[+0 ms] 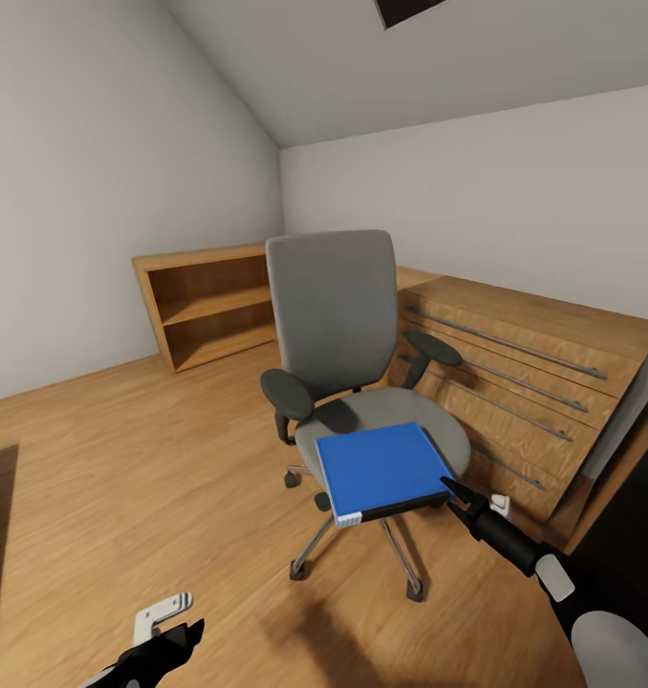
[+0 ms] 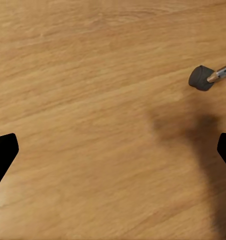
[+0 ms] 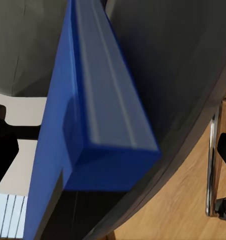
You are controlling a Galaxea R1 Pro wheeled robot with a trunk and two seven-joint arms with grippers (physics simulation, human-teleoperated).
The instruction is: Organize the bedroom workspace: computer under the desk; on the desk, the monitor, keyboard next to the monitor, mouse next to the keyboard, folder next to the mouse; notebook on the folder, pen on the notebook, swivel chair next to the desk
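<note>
Wooden floor [image 1: 152,478], swivel chair [image 1: 348,363] standing on it, folder [image 1: 381,470] on its seat

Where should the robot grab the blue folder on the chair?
Best bet: the flat bright blue folder by its near right corner, which sticks out past the front of the grey swivel chair's seat. The right gripper is already there, jaws open. Coming in level from the right lets one jaw slide under and one over, since the folder lies flat and thin.

No legible text, label or number on anything
</note>
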